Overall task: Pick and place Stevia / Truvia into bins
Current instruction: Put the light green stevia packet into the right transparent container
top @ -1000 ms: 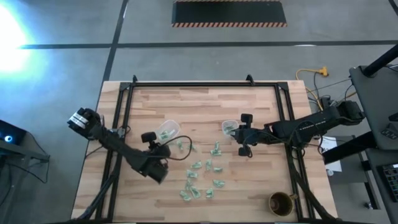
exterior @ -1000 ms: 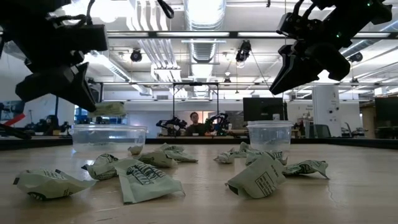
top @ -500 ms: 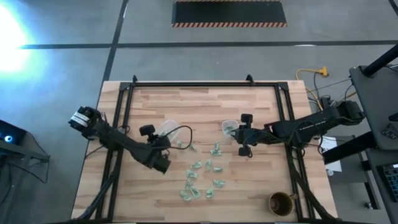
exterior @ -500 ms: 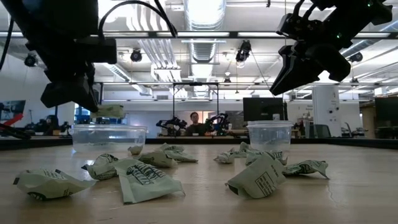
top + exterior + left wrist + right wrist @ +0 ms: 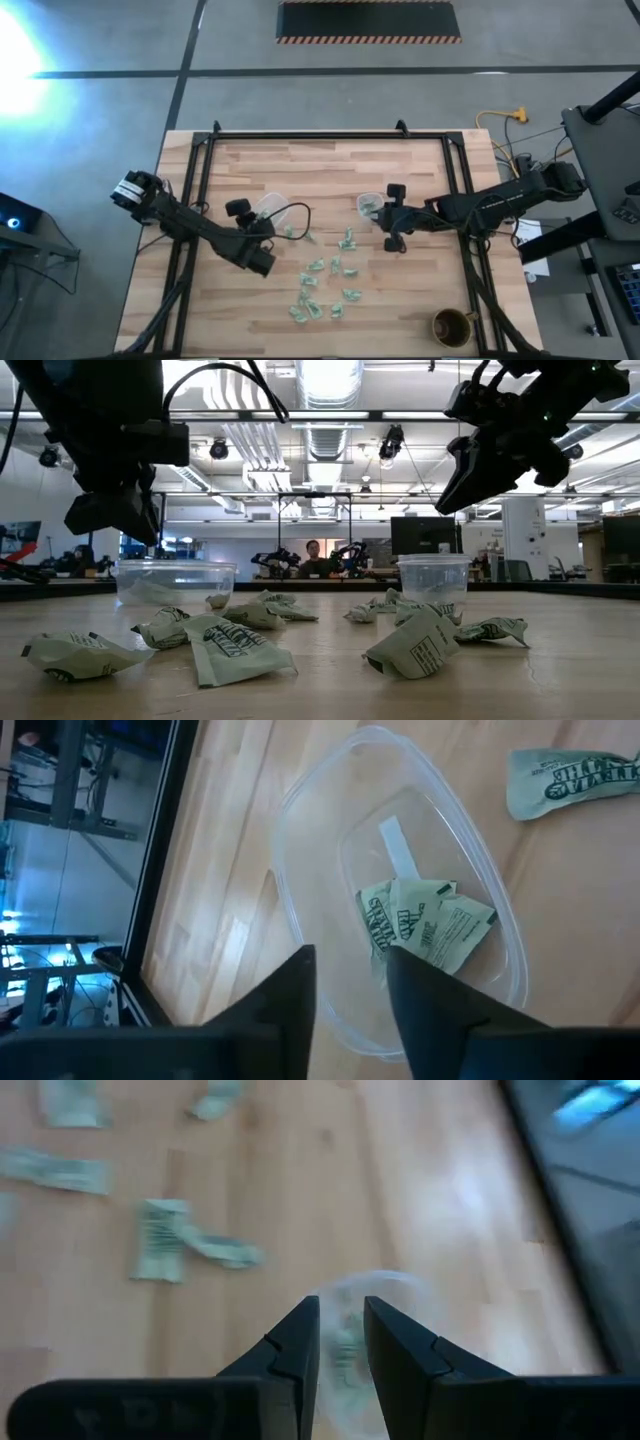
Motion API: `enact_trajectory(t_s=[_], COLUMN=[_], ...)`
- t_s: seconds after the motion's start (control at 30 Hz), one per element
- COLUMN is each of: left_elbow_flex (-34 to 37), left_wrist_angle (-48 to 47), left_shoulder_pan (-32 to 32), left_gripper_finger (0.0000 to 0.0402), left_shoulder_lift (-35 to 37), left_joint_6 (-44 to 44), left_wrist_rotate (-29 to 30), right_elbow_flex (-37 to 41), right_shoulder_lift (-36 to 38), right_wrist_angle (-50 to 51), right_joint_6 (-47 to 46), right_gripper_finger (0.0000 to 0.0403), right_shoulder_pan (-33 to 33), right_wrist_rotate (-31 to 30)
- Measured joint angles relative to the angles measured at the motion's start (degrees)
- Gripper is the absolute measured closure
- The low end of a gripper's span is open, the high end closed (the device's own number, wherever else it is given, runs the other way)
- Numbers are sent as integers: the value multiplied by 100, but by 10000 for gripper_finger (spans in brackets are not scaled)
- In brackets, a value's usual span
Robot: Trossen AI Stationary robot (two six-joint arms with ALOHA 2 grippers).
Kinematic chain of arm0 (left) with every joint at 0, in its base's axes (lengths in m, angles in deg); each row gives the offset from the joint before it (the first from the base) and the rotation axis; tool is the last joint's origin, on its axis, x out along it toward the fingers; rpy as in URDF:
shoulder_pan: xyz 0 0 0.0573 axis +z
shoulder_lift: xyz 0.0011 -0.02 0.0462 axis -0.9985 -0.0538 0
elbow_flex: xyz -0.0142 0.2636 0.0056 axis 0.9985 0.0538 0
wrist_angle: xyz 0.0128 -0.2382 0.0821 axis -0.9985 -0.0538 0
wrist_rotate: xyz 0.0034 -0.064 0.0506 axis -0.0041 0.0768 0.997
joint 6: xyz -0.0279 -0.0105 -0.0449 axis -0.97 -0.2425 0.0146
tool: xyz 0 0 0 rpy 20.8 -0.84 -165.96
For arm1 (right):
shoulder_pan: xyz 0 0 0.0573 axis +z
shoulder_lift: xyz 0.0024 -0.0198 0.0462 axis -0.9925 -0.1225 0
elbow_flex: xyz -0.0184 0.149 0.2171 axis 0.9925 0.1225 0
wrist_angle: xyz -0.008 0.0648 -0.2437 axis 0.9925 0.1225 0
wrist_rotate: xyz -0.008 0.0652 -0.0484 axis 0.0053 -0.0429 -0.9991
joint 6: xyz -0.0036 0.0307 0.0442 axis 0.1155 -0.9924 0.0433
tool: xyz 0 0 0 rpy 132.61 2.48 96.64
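The Stevia / Truvia packets [image 5: 322, 283] lie mostly loose on the worktop [image 5: 330, 165], scattered from its middle toward the near edge. A few more packets lie between the two bins. Only a small share is binned. The left wrist view shows two or three packets inside the larger bin [image 5: 300, 920], and the high view shows green in the smaller bin [image 5: 369, 205]. By this evidence the task is at an early stage: well over half of the packets remain to be picked.

The larger bin stands left of the worktop's middle, the smaller bin right of it. Both stand farther from the near edge than the main scatter.

The left gripper [image 5: 350, 985] is directly above the larger bin. Its fingers stand a narrow gap apart with nothing between them, so a release appears complete. The right gripper [image 5: 342, 1335] is above the smaller bin. Its fingers are likewise slightly parted, with nothing visibly held.

A round brown cup [image 5: 452, 325] stands at the near right corner, apart from the work
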Motion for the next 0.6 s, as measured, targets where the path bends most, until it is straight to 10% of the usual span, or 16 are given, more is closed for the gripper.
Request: enact_trajectory(t_s=[0.23, 0.6], left_elbow_flex=[-175, -260], left_wrist_angle=[4, 9], left_shoulder_pan=[-4, -7], left_gripper_finger=[267, 267], left_shoulder_lift=[0, 11], left_joint_6=[4, -7], left_wrist_rotate=[-16, -13], right_elbow_flex=[80, 82], right_shoulder_lift=[-95, -1248], right_wrist_angle=[-634, -1931], right_joint_6=[179, 1509], right_gripper_finger=[330, 330], right_shoulder_pan=[39, 213], right_wrist_rotate=[2218, 2228])
